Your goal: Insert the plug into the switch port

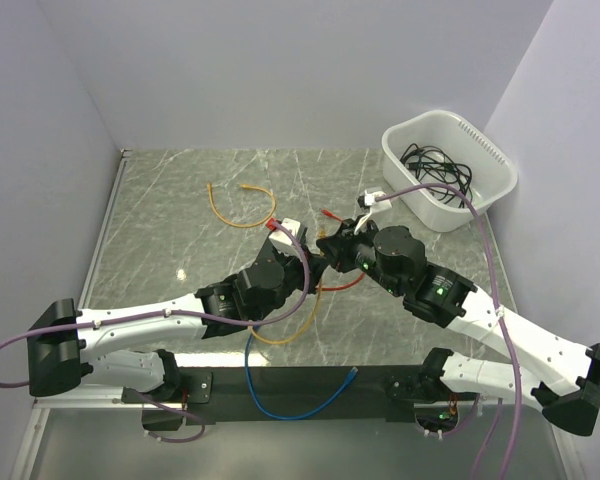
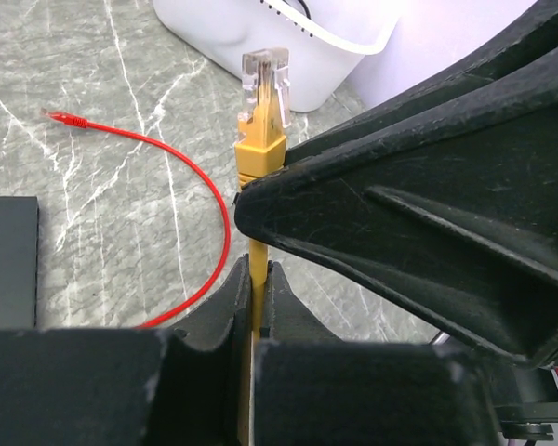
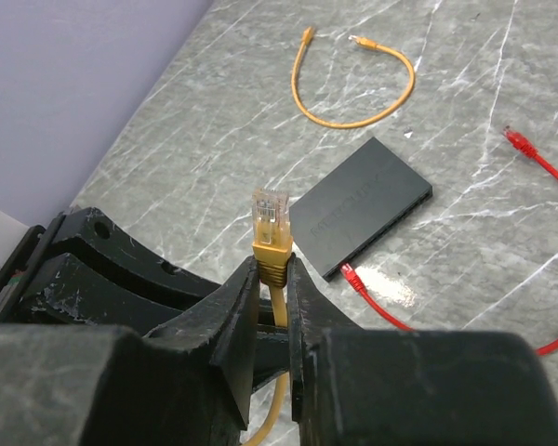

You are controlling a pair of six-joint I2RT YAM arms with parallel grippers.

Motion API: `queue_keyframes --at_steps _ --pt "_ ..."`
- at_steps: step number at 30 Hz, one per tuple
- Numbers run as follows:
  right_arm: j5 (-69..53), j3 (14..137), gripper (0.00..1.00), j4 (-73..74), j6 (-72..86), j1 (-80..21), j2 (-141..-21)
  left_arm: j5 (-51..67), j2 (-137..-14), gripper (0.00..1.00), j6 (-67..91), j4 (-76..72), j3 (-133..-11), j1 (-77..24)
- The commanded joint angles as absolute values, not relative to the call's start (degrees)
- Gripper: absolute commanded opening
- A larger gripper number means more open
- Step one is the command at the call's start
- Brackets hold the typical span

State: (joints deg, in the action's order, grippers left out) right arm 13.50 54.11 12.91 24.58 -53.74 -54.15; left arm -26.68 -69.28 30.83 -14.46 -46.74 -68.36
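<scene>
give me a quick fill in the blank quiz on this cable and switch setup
1. The plug held in the right hand is coloured ___.
2. The connector lying at the port side of the switch is coloured ___.
3. The cables inside the white tub are coloured ___.

Missing words: yellow; red; black
</scene>
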Motion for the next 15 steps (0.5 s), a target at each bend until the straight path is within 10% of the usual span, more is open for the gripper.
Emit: queue_keyframes --at_steps 1,8,15 --pt "15.03 56.34 0.00 9.32 25.14 -54.58 -53.97 -26.54 -69.96 0.03 30.50 -14.94 -49.48 -68.99" --pt "18.37 55.19 0.00 11.07 22.24 -51.78 -48.17 -25.67 -69.70 0.60 30.50 -13.89 -49.83 -68.99" --pt "14.78 60.29 0.00 23.36 13.91 -40.02 -43.33 -28.29 -65.66 0.72 30.06 -11.69 -48.52 -68.99"
